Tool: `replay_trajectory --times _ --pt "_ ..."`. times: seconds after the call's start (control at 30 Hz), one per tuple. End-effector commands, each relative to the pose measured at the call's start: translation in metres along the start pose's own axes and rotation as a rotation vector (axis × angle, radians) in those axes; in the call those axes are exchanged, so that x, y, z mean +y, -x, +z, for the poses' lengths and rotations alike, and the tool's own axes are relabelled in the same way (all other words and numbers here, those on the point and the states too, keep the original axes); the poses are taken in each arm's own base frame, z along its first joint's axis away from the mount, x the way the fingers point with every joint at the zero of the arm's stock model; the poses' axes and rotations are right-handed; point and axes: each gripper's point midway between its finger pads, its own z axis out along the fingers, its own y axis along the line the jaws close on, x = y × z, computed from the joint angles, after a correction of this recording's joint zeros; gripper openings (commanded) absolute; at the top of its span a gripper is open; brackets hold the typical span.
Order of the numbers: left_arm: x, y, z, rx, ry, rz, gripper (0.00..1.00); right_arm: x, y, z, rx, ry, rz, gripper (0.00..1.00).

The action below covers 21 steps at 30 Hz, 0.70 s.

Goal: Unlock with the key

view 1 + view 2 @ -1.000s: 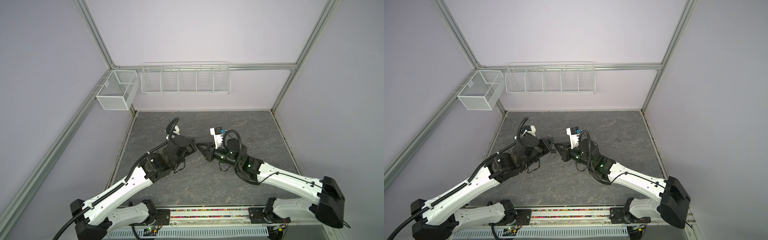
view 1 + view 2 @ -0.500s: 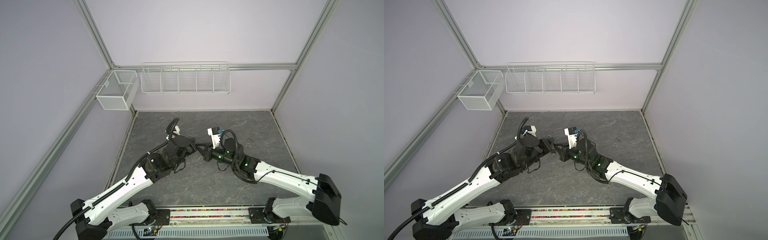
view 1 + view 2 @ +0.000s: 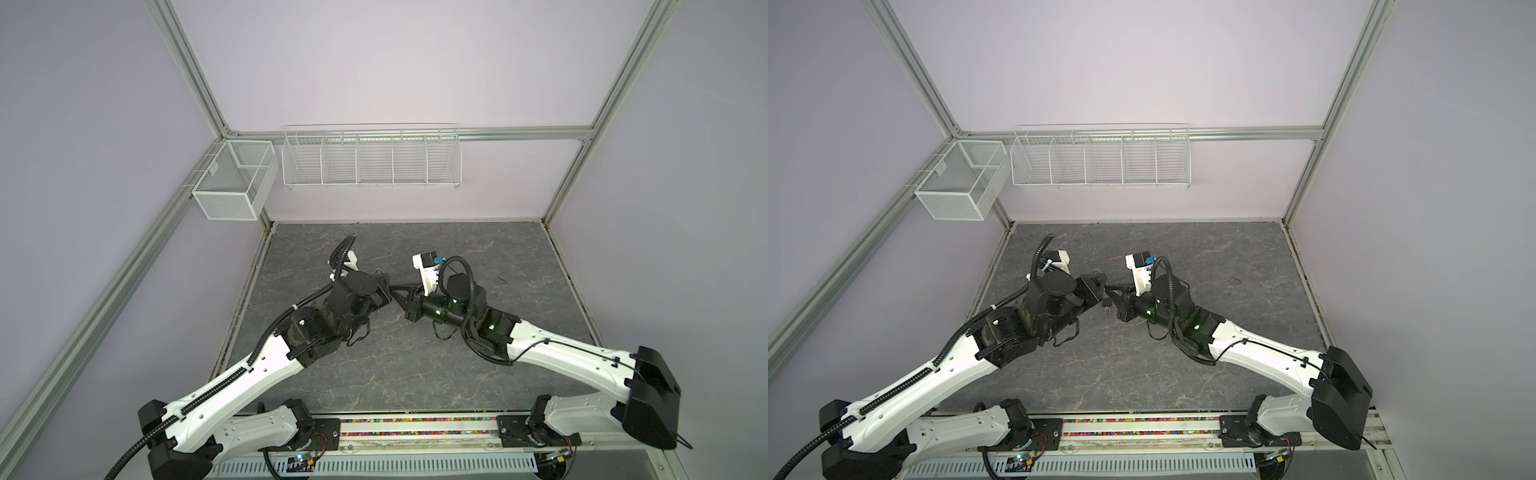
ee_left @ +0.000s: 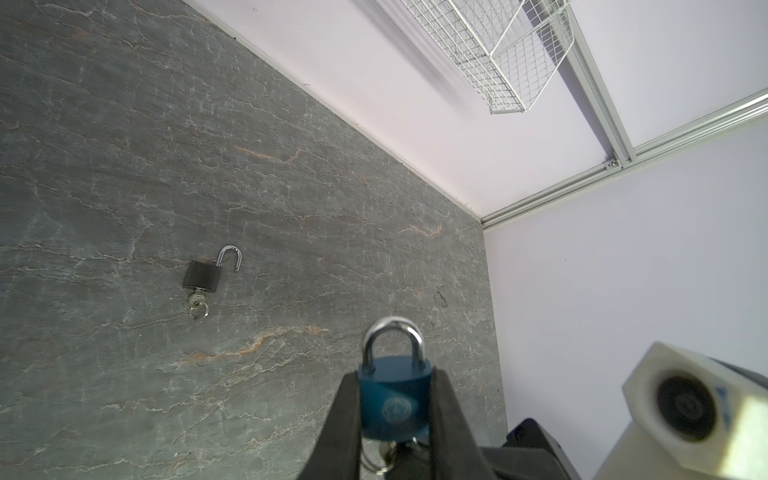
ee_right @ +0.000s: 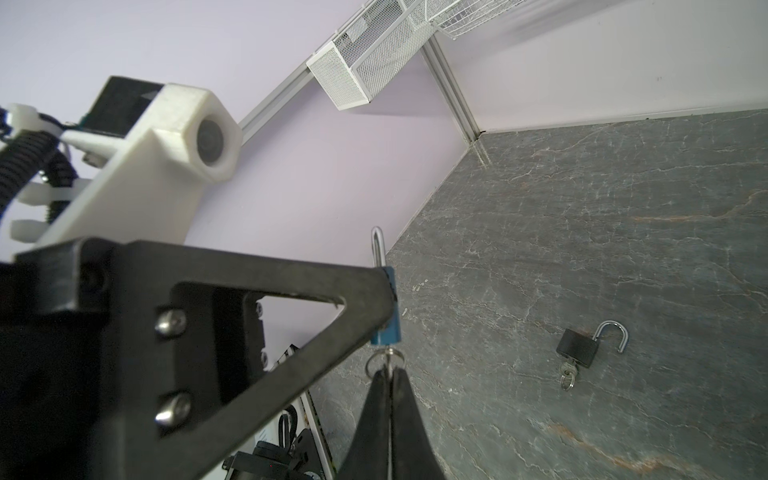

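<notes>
Your left fingers [image 4: 345,415] clamp blue padlock [image 4: 395,399]; right fingers [image 5: 376,415] pinched tight on its key [image 5: 389,360].
Key sticks out the padlock's base; black padlock [image 4: 202,277] lies open on worktop [image 4: 124,145].

The closed padlock [image 4: 395,399] sits clamped in the left gripper [image 4: 395,376], above the tabletop [image 4: 124,124]. At its base a key [image 5: 389,360] is pinched in the right gripper [image 5: 388,372]. Below it and apart, an open padlock [image 4: 202,277] lies on the tabletop with a second key [image 4: 197,302] in its base. Behind it hangs the wire rack [image 3: 370,160], and behind and left of it the mesh basket [image 3: 232,187].
</notes>
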Motion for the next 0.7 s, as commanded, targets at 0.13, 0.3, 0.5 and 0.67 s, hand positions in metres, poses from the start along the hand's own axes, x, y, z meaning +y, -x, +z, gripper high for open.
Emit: replay_trajectory --times 0.13,0.3,0.5,0.67 --pt "-0.012 -0.038 0.004 0.160 -0.056 -0.006 0.00 0.017 0.036 -0.002 -0.118 0.043 -0.049 0.07" --pt "-0.011 -0.014 0.006 0.073 -0.026 0.024 0.00 0.011 0.024 -0.014 -0.075 0.014 -0.046 0.10" --pt "-0.015 -0.001 0.009 0.023 -0.039 0.008 0.00 0.010 0.013 -0.020 -0.028 0.019 -0.028 0.15" --pt "-0.018 -0.001 0.010 0.027 -0.050 -0.003 0.00 0.002 0.009 -0.018 -0.023 0.003 -0.006 0.15"
